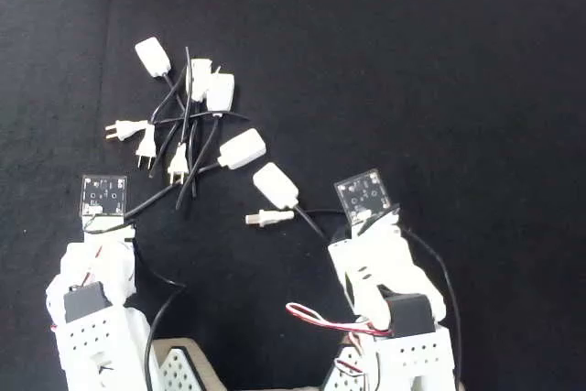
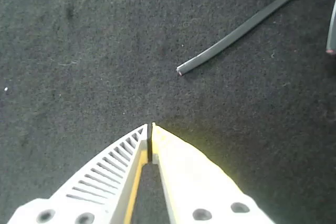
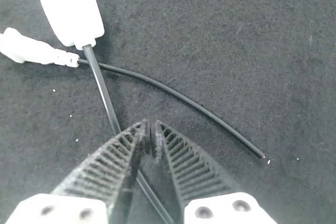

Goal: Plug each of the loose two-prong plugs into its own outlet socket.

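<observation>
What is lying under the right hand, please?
A black cable from the white socket runs under the right hand; the fingers cover part of it.

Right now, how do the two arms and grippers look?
The left arm and right arm are white blocky plastic, each with a black square board at its front. Red and white wires loop by the right arm. The left gripper has pale wedge fingers, the right gripper dark ribbed ones.

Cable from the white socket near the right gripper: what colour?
Black cable, best in right wrist view.
</observation>
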You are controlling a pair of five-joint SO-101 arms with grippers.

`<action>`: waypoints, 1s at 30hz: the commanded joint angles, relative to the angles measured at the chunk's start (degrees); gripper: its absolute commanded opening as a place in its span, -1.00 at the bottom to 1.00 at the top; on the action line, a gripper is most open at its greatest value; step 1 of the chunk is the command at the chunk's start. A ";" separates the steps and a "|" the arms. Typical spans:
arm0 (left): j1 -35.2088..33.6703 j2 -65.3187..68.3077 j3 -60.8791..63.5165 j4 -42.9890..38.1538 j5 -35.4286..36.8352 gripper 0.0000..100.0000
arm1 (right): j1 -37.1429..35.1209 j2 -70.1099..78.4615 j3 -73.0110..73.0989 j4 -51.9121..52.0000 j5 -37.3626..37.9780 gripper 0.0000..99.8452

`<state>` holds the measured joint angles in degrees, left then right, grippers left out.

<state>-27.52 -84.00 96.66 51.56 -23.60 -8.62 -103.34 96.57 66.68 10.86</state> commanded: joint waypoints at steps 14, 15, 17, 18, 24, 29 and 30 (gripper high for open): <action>0.22 -0.44 0.66 -1.32 0.26 -0.94 | -0.53 -1.63 0.04 0.09 -0.26 -0.97; 0.22 -0.44 0.66 -1.32 0.26 -0.94 | -0.53 -1.63 0.04 0.09 -0.26 -0.97; 0.22 -0.44 0.66 -1.32 0.26 -0.94 | -0.53 -1.63 0.04 0.09 -0.26 -0.97; 0.22 -0.44 0.66 -1.32 0.26 -0.94 | -0.53 -1.63 0.04 0.09 -0.26 -0.97; 0.22 -0.44 0.66 -1.32 0.26 -0.94 | -0.53 -1.63 0.04 0.09 -0.26 -0.97; 0.22 -0.44 0.66 -1.32 0.26 -0.94 | -0.53 -1.63 0.04 0.09 -0.26 -0.97; 0.22 -0.44 0.66 -1.32 0.26 -0.94 | -0.53 -1.63 0.04 0.09 -0.26 -0.97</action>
<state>-27.52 -84.00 96.66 51.56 -23.60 -8.62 -103.34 96.57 66.68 10.86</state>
